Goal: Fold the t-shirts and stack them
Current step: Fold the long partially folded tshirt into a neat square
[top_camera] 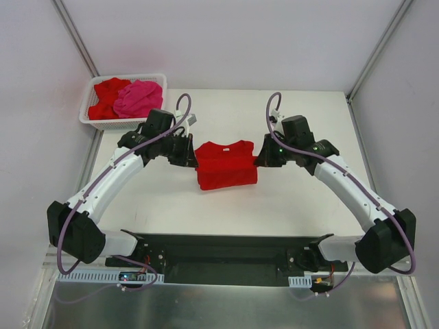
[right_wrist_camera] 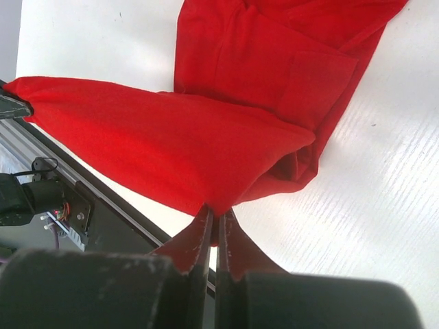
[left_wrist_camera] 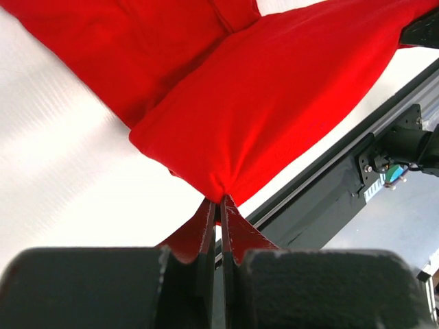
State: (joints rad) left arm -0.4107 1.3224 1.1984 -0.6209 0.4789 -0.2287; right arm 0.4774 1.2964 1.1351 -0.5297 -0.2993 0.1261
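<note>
Cloth sat mid-fold: the red t-shirt (top_camera: 226, 164) lay at the middle of the table (top_camera: 309, 199), collar toward the far side, with one doubled layer raised and stretched side to side above the rest. The step looked like carrying that held edge over the shirt. Doing it well would call for both arms to travel together and level, with the span taut so the crease ran straight, and to let go only once the layer rested square on the one beneath.

The left gripper (left_wrist_camera: 221, 202) was pressed together on the layer's left corner, and the right gripper (right_wrist_camera: 218, 212) pinched the right corner likewise, so the shirt hung between them. A pink t-shirt (top_camera: 139, 98) and more red cloth waited in the basket (top_camera: 88, 120) at the far left, well apart.
</note>
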